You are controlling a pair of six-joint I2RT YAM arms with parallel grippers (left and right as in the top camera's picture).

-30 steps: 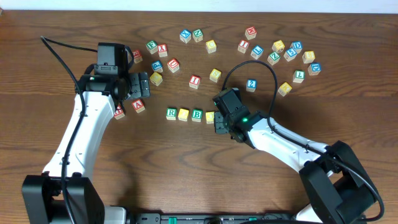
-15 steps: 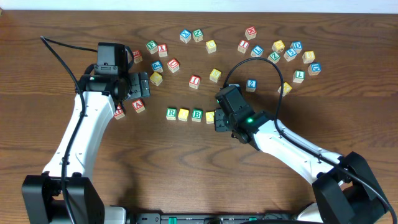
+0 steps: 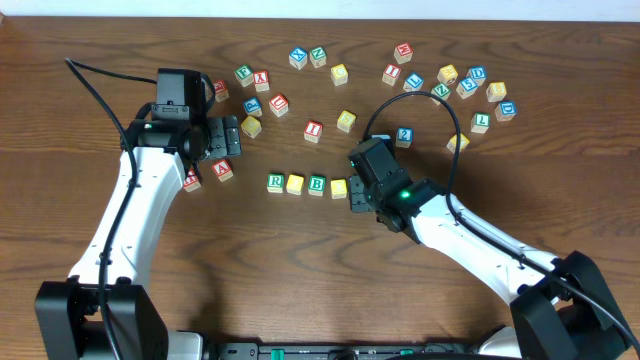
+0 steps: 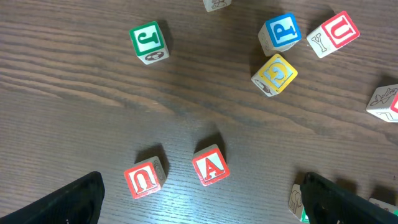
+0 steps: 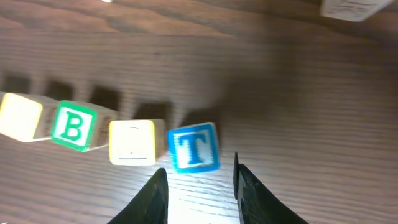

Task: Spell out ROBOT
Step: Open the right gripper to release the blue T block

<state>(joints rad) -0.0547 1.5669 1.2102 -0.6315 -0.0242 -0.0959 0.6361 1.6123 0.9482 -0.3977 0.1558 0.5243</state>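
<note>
A row of cubes lies at the table's middle: green R (image 3: 275, 182), plain yellow (image 3: 295, 184), green B (image 3: 317, 185), plain yellow (image 3: 339, 188). From above, my right gripper (image 3: 360, 194) covers the row's right end. The right wrist view shows the blue T (image 5: 193, 147) on the wood, touching the yellow cube (image 5: 132, 142) beside the B (image 5: 73, 127). My right gripper (image 5: 199, 179) is only partly open just short of the T, with nothing between its fingers. My left gripper (image 3: 230, 137) hangs wide open at the left, above the red U (image 4: 144, 177) and red A (image 4: 209, 166).
Loose cubes lie across the back: a red I (image 3: 314, 129), a yellow one (image 3: 346, 121), a blue one (image 3: 403, 135) and a cluster at far right (image 3: 470, 85). Beside the left arm are a green J (image 4: 149, 41), blue P (image 4: 280, 32) and yellow cube (image 4: 274, 73).
My right gripper has risen a little. The left arm has not moved.
</note>
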